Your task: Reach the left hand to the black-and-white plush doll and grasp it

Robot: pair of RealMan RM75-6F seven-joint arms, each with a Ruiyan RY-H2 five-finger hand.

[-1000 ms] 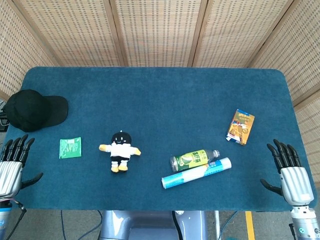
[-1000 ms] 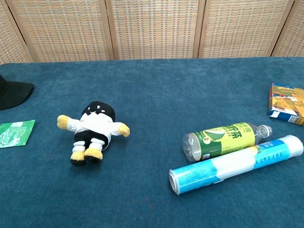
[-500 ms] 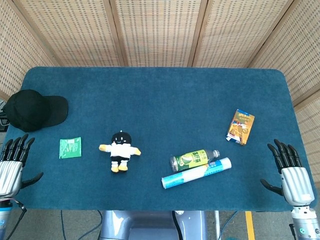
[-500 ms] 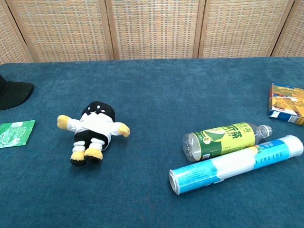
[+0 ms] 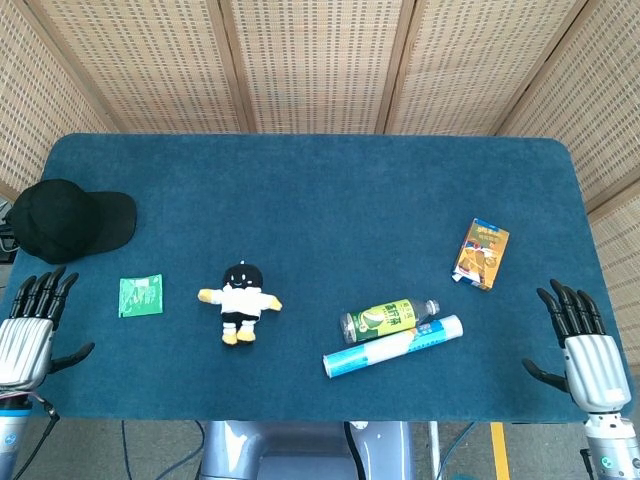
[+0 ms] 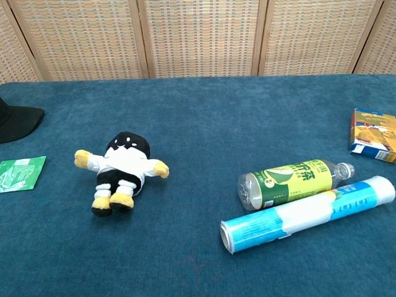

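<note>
Starting at the counter's [image 5: 320, 180] left edge, your left robot hand [image 5: 28, 335] has crept a little toward the black-and-white plush doll [image 5: 240, 302] compared with a second ago. The shift is small, and the hand is empty with its fingers spread apart. I read that as the reach only just beginning; the grasp itself is not yet near.

Well left of the doll and further from you lies a black cap [image 5: 62, 219]. Between your left hand and the doll sits a green sachet [image 5: 140, 295], so your path to the doll probably passes over or just beside it; keep the hand high enough to clear it.

The doll lies on its back, head away from you and yellow feet toward you, arms out to both sides. It has not moved across the frames.

Right of the doll, a green-labelled bottle [image 5: 388, 319] lies touching a rolled white-and-blue tube [image 5: 392, 346]. Further right of the doll is an orange carton [image 5: 480, 254]. None of these has shifted.

Far right of the doll, your right robot hand [image 5: 585, 345] is also released, fingers splayed, having drifted only slightly.
</note>
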